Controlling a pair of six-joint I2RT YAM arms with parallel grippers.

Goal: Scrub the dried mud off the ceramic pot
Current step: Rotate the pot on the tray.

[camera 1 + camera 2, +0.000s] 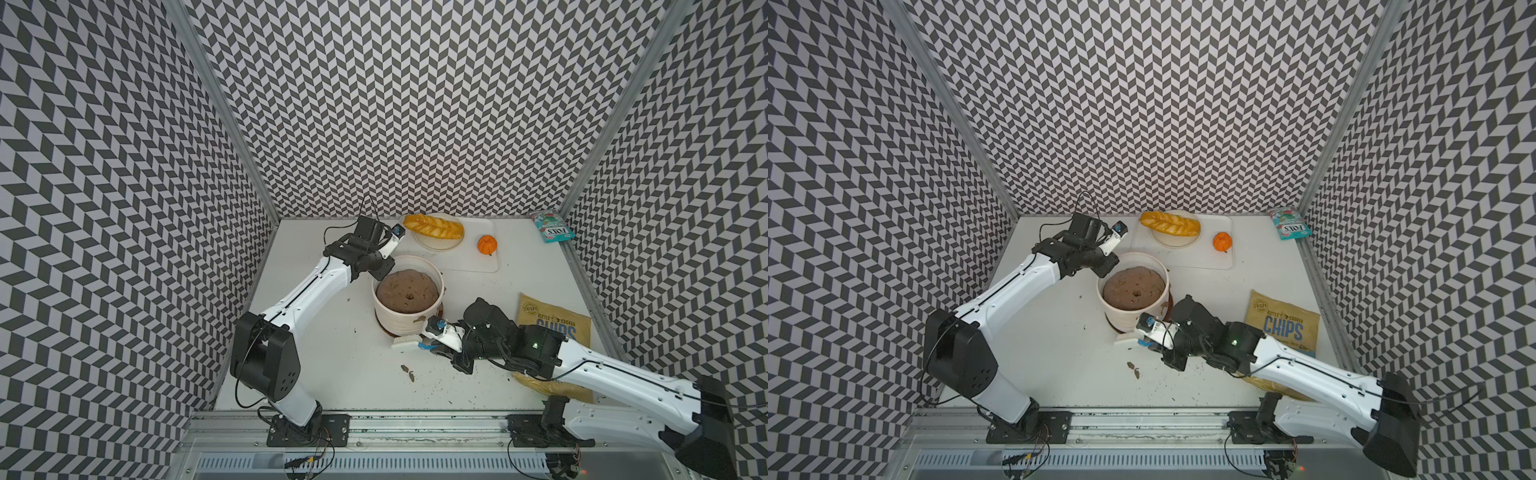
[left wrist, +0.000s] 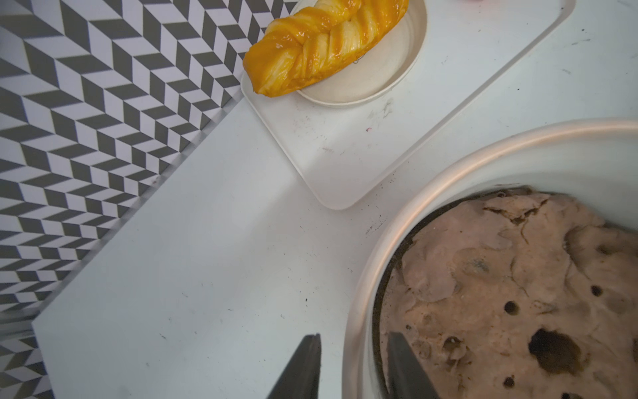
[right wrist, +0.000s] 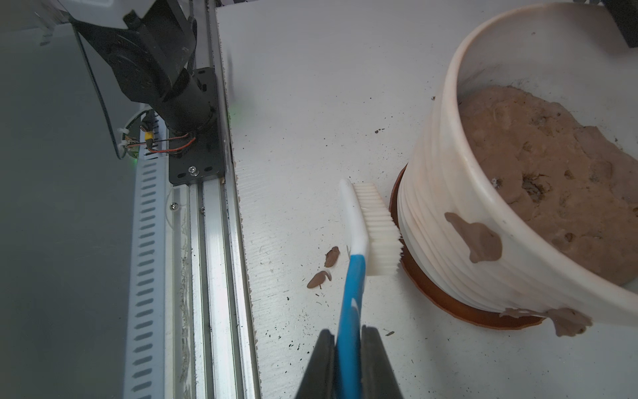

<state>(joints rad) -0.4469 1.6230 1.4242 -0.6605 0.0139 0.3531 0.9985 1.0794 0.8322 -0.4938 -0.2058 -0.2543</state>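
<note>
We hold the brush in the right gripper, jaws clamped on its blue handle; this arm is the nearer to the work. The brush's long axis runs left to right along the near foot of the ceramic pot, which stands mid-table. Its bristles stop short of the wall, at the saucer's edge. The dried mud sits higher up the wall and to the right of the bristles, so we judge the stroke must climb rightward. The left gripper straddles the pot's far-left rim, jaws apart, gripping nothing.
</note>
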